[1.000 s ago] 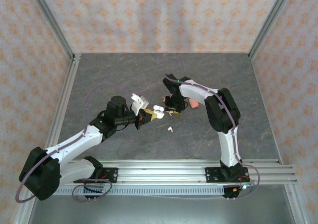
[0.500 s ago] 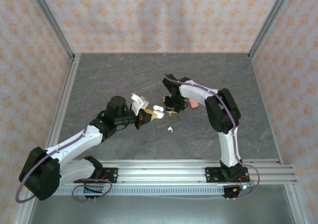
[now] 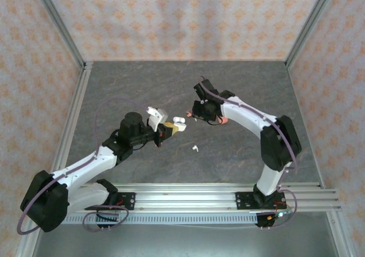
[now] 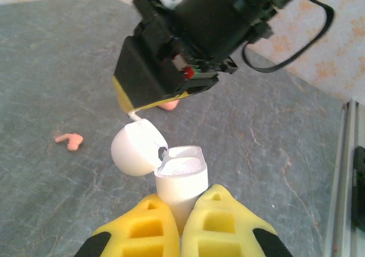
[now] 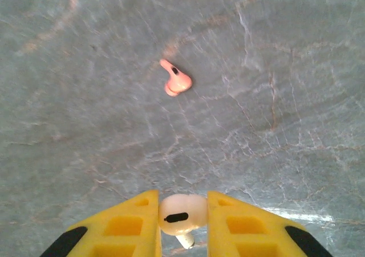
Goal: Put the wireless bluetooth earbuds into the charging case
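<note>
White arms [image 3: 85, 164], black joints [image 3: 134, 126]; yellow pincer fingers [image 4: 149, 225].

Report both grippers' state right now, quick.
Left gripper: closed on the white charging case, its lid open.
Right gripper: closed on a white earbud.

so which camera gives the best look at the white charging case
The left wrist view: the white charging case is close up, lid flipped open, pinched between the left gripper's yellow fingers. In the top external view it is a small white speck at that gripper's tip.
</note>
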Action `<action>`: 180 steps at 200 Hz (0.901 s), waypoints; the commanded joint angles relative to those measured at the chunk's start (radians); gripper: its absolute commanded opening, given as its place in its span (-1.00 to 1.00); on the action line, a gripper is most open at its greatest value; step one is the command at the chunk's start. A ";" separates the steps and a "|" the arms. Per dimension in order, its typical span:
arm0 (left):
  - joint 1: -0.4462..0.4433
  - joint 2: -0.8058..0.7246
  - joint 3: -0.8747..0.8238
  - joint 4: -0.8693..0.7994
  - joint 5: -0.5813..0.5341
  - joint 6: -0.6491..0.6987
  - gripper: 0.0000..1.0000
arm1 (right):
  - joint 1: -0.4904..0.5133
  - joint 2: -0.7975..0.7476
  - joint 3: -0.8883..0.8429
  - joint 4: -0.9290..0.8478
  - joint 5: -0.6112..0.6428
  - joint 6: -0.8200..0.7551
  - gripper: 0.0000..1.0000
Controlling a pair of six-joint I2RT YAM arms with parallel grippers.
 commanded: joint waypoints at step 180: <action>-0.012 0.076 -0.002 0.328 -0.161 -0.164 -1.00 | 0.084 -0.359 -0.045 0.195 0.141 0.023 -0.64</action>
